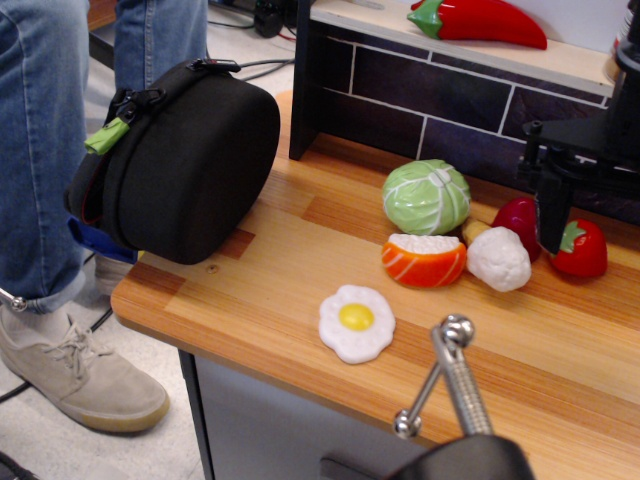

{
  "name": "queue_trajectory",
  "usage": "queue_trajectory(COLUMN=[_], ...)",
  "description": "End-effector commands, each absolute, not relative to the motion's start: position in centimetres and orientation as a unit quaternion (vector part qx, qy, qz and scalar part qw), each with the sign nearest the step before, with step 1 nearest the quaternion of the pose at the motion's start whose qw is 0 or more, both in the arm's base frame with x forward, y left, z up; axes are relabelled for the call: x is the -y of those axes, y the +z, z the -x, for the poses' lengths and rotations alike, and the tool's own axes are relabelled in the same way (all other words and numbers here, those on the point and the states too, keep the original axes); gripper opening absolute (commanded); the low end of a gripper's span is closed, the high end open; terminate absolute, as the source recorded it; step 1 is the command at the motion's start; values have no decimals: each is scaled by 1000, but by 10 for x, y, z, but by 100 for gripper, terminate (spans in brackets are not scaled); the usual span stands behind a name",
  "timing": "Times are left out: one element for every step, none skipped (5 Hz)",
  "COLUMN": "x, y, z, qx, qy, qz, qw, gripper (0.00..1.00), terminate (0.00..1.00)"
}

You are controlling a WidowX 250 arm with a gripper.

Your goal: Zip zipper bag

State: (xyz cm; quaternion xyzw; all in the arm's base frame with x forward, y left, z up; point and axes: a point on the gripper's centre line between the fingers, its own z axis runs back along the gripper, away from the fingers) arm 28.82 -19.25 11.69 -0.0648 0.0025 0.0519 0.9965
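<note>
- One gripper [548, 205] in view, black, at the right edge of the counter [300, 225], hanging over the red toys; whether the jaws are parted or closed can't be read from this angle, and nothing seems to be in them.
- Zipper bag [175, 165] is well apart from the gripper, on the far left corner of the counter, standing on edge and overhanging that edge a bit (blue thing under it, can't tell what).
- Green pull tab [106, 136] sits at the bag's upper left, facing away from the gripper; a sliver of red lining shows along the left seam, so my read is the zip isn't fully shut.
- Step in hand, as I judge it: reach across to the bag and get the tab. Come in from above and left of the bag, pinch the tab flat, pull along the curve of the seam rather than straight out. Bag is unsupported on edge, so a sideways tug could tip it off the counter.
- Count, all between bag and gripper or just beside the gripper: 1 fried egg [356, 322], 1 cabbage [426, 197], 1 salmon sushi [424, 260], 1 cauliflower [498, 259], 1 strawberry [580, 248], 1 dark red piece [518, 217] partly hidden.
- 1 chili pepper [478, 20] on the shelf above the cabbage; 1 person in jeans [40, 130] left of the bag.
</note>
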Motion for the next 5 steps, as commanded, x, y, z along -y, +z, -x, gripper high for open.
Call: queue_trajectory(x=[192,158,116,67,17], y=[117,138,153,162,166], z=[-288,-283,-284,-278,-268], qx=[-3,24,15,-16,-45], qy=[52,30,21,11,-6], qz=[65,77,56,34,30], qw=[997,996,998,999,999], gripper=[100,100,100,100,100], terminate=[0,0,0,0,0])
